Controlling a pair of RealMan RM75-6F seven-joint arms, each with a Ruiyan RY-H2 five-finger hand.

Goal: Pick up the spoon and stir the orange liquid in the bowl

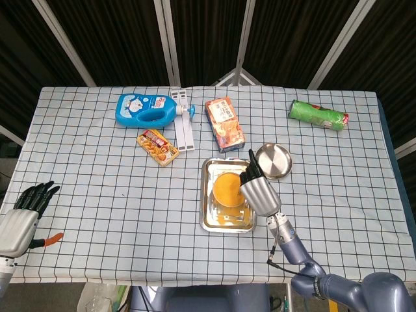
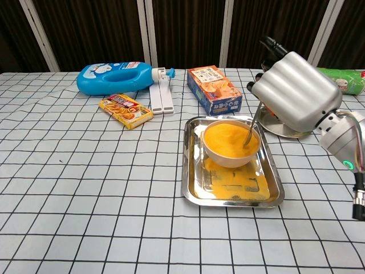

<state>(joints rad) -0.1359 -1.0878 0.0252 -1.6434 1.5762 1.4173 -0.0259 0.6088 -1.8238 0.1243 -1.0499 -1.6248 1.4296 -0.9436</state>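
A white bowl (image 2: 230, 146) of orange liquid (image 1: 225, 189) stands in a steel tray (image 2: 197, 185) (image 1: 208, 221) with orange spill on its floor. My right hand (image 2: 295, 95) (image 1: 259, 193) hangs over the bowl's right side and holds a metal spoon (image 2: 251, 129), whose handle runs steeply down with its bowl end dipped in the liquid near the right rim. The head view hides the spoon behind the hand. My left hand (image 1: 21, 218) hovers at the table's front left edge, fingers spread, holding nothing; the chest view does not show it.
A small steel plate (image 1: 273, 160) lies just right of the tray. Behind are an orange snack box (image 2: 214, 88), a blue bottle (image 2: 117, 77), a white clip (image 2: 161, 97), a yellow packet (image 2: 125, 110) and a green tube (image 1: 318, 115). The left hand's thumb has an orange tip.
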